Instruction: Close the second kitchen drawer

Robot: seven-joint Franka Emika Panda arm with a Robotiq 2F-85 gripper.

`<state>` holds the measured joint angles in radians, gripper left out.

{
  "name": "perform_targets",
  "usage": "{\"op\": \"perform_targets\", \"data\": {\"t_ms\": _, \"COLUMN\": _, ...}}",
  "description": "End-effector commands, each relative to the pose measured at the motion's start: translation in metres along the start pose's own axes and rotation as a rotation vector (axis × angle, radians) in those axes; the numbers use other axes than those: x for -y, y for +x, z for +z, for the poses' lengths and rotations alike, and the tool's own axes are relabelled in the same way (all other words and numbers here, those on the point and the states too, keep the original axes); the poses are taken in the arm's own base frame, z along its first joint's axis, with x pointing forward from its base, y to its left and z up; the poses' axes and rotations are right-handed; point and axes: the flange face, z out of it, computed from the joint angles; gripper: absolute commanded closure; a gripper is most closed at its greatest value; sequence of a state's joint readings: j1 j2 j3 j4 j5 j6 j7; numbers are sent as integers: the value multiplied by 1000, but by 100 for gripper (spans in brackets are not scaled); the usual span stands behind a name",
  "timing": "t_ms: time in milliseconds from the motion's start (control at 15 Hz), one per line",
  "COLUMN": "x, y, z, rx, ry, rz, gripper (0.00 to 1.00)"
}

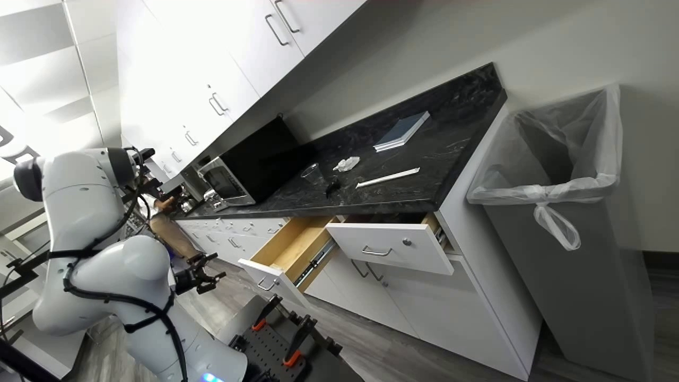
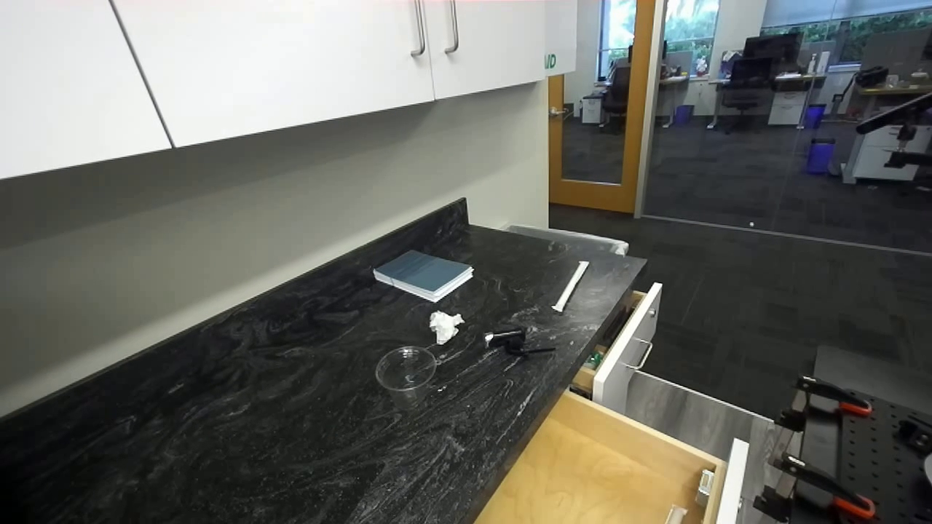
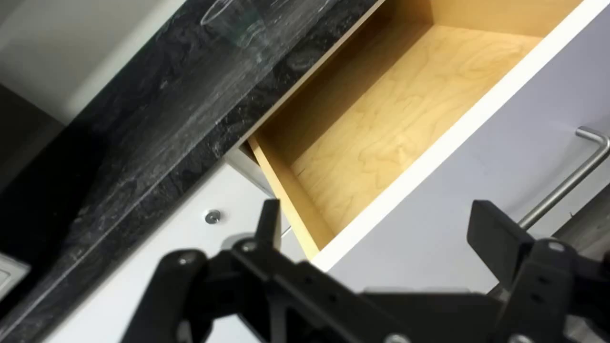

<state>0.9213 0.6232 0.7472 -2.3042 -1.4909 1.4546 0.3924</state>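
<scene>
The second kitchen drawer [image 1: 284,289] is pulled far out, with a white front, a bar handle and light wood sides. It also shows in an exterior view [image 2: 626,426], where small items lie near its front, and in the wrist view [image 3: 429,202]. My gripper [image 1: 215,267] is in the air out in front of the drawer, apart from it. In the wrist view the gripper [image 3: 376,216] is open with nothing between its fingers. The drawer's near front corner shows beyond the gap between the fingers. The drawer handle [image 3: 567,186] is beyond the right finger.
A neighbouring drawer [image 1: 390,246] is partly out. The black countertop [image 2: 291,407] holds a clear cup [image 2: 406,371], crumpled paper, a black item, a wrapped straw and books. A perforated board with clamps [image 1: 270,345] stands below the drawer. A lined bin [image 1: 562,239] is at the counter's end.
</scene>
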Motion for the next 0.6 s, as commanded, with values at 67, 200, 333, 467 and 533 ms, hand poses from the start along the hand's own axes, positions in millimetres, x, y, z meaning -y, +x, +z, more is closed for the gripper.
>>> {"op": "perform_targets", "data": {"t_ms": 67, "x": 13, "y": 36, "z": 11, "rx": 10, "ry": -5, "rz": -65, "gripper": 0}}
{"op": "perform_targets", "data": {"t_ms": 200, "x": 22, "y": 59, "z": 16, "rx": 22, "ry": 7, "rz": -93, "gripper": 0}}
{"op": "perform_targets", "data": {"t_ms": 333, "x": 22, "y": 57, "z": 16, "rx": 44, "ry": 5, "rz": -92, "gripper": 25}}
{"op": "perform_targets", "data": {"t_ms": 467, "x": 27, "y": 58, "z": 18, "rx": 28, "ry": -14, "rz": -105, "gripper": 31}}
{"op": "perform_targets", "data": {"t_ms": 533, "x": 30, "y": 59, "z": 19, "rx": 18, "ry": -18, "rz": -113, "gripper": 40}}
